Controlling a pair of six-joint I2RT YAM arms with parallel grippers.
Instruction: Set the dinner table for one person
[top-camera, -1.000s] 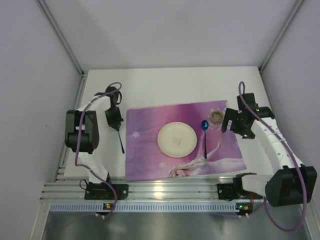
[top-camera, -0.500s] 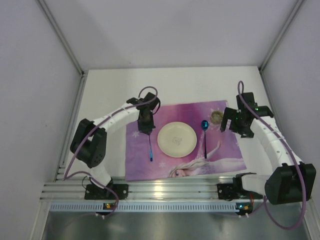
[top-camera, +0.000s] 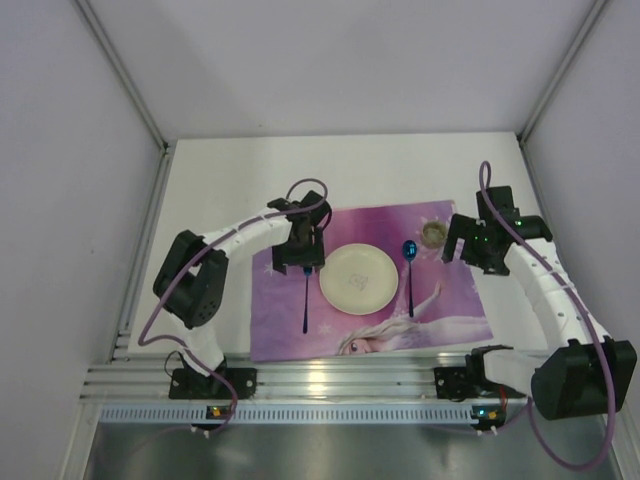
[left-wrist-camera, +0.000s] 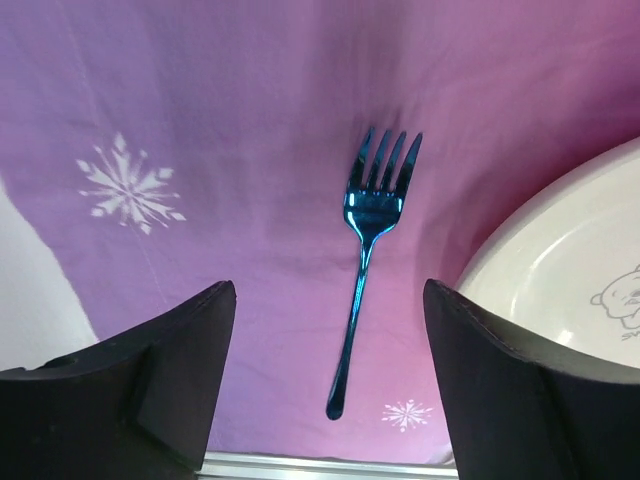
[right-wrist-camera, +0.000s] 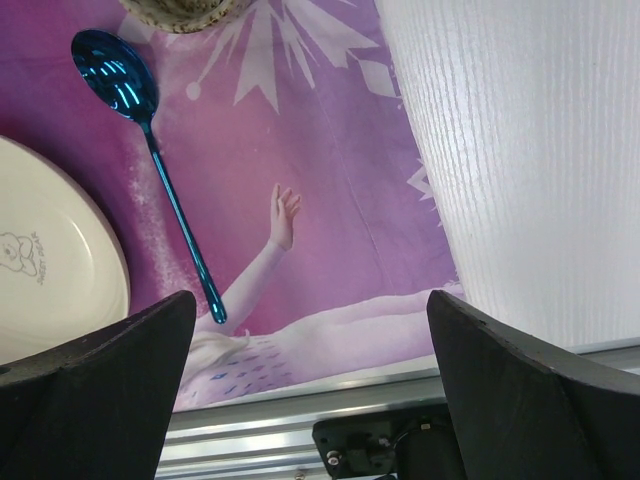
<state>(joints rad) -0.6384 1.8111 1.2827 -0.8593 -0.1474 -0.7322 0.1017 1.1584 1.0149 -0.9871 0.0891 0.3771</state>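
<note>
The white dinner table (top-camera: 350, 170) carries a purple princess placemat (top-camera: 455, 310). A cream plate (top-camera: 357, 278) sits at the mat's middle. Left of the plate a blue fork (top-camera: 305, 300) lies flat on the mat, tines pointing away; the left wrist view shows the fork (left-wrist-camera: 365, 260) free between the jaws. My left gripper (top-camera: 300, 250) hovers over its tines, open and empty. To the right of the plate lies a blue spoon (top-camera: 409, 275), and a small cup (top-camera: 434, 235) stands beyond it. My right gripper (top-camera: 470, 250) is open, empty, at the mat's right edge.
An aluminium rail (top-camera: 340, 380) with both arm bases runs along the near edge. White walls close in the back and sides. In the right wrist view, bare white tabletop (right-wrist-camera: 520, 150) lies right of the mat, with the spoon (right-wrist-camera: 150, 150) and plate (right-wrist-camera: 50, 270) on the left.
My left arm swung right from the bare table onto the mat with the fork, set it down left of the plate and opened. The right arm barely moved.
</note>
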